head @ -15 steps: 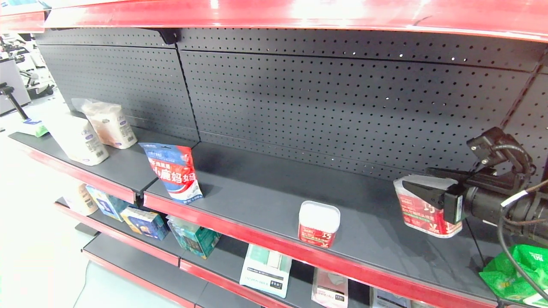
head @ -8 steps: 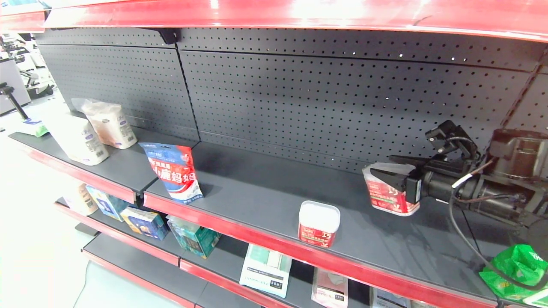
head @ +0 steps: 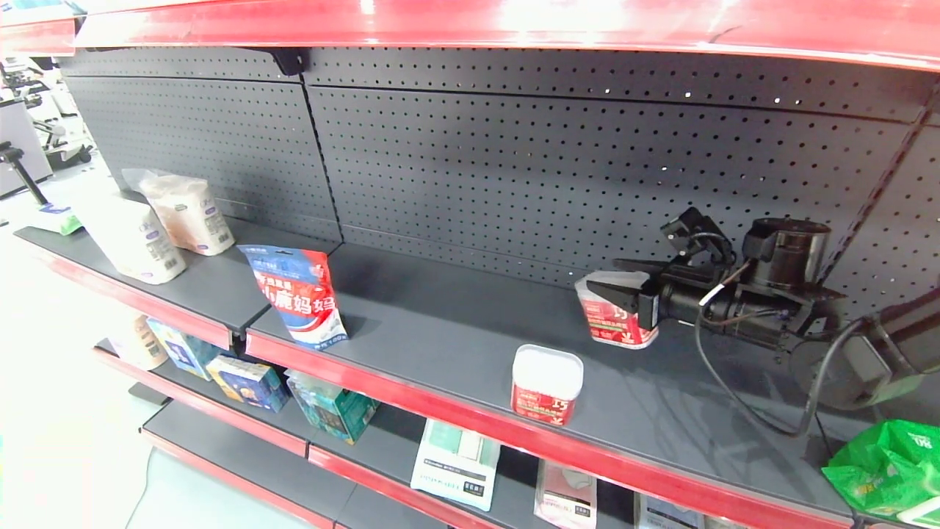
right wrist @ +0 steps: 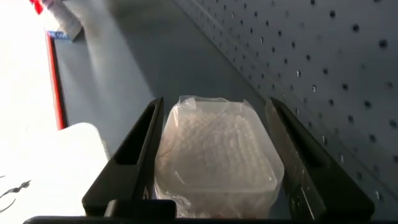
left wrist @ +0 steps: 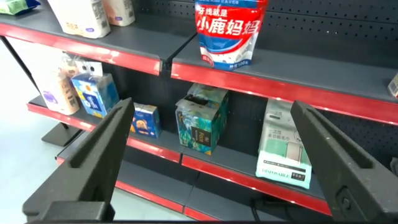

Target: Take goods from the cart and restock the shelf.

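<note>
Right tool [head: 604, 279] clamped across tub [head: 615, 327] flanks, near lid. Judged rigid, light; film wrap likely slippery. Hold flanks, not lid. Left tool [left wrist: 211, 104] wide open, empty.

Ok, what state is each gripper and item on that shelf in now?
right gripper: shut on held tub.
held tub: upright, lid on, near the shelf's back.
front tub: upright, lid on, free at the shelf's edge.
pouch: standing upright, free.
left gripper: open, empty.

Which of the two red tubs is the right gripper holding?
The rear tub, nearer the pegboard, held by the right gripper. The front tub stands free at the front edge of the shelf.
</note>
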